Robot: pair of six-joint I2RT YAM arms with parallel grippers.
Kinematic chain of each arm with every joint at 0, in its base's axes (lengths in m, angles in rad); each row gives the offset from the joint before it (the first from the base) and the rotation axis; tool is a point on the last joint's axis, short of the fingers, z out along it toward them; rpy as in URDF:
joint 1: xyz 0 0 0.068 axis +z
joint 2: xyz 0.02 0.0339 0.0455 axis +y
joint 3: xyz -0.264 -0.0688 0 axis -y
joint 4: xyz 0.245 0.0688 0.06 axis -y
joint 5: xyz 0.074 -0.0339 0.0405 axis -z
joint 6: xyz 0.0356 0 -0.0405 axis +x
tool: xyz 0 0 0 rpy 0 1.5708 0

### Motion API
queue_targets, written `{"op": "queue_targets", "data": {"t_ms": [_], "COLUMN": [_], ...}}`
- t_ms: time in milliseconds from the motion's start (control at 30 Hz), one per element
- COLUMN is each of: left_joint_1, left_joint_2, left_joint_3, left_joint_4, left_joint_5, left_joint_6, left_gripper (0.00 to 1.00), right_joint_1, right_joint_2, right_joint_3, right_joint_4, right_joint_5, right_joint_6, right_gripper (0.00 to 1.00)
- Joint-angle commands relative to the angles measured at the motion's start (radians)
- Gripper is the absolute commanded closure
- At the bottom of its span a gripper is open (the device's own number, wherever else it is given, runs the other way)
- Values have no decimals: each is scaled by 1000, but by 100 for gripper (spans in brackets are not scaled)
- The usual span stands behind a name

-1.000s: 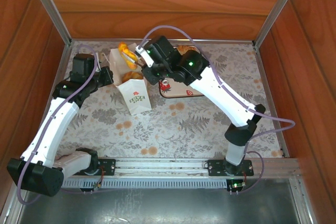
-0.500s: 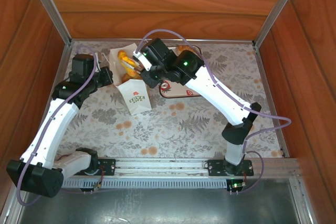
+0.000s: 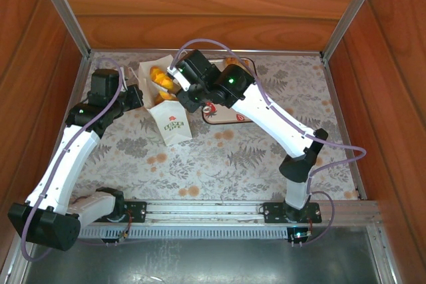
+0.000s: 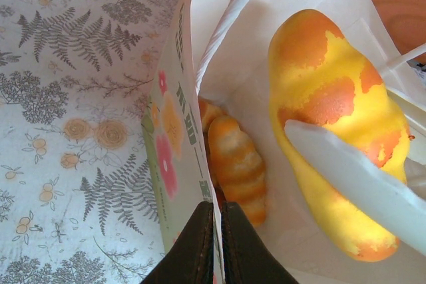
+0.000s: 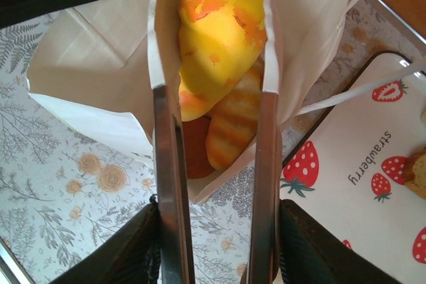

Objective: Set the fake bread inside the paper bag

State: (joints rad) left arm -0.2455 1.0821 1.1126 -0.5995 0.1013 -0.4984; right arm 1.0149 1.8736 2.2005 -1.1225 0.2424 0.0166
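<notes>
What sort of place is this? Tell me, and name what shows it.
Probably a robot test cell, not a real bakery: wood-panelled walls framed by aluminium posts, a floral table cover, and a left arm and right arm bolted to a rail, bagging toy bread into a paper bag.

Soft, even, bright light fills the sharp overhead view, casting only faint shadows on the tablecloth (image 3: 219, 161) beside the paper bag (image 3: 170, 121), whose white walls show soft shading and clear creases in both wrist views, where the dark fingers (image 4: 200, 247) at its edge blur softly.
</notes>
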Motion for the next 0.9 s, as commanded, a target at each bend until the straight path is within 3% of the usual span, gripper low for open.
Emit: {"op": "queue_targets", "data": {"t_ms": [0,567,867], "left_joint_1": [-5,-5,-5], "left_joint_2": [-15,-6,-13], "left_joint_3": [-4,12,22], "left_joint_4": [-10,-10,-5], "left_joint_5": [-2,12,35], "left_joint_6": [-3,-3,-9], "left_gripper": [89,89,84], "right_joint_1": [7,7,7], "right_joint_2": [-12,-32,-155], "right_joint_3": [-5,31,-48], "right_joint_4": [23,27,87], "right_joint_5": [16,31,-33], "right_joint_6": [12,15,54], "right_gripper": [49,47,48]}}
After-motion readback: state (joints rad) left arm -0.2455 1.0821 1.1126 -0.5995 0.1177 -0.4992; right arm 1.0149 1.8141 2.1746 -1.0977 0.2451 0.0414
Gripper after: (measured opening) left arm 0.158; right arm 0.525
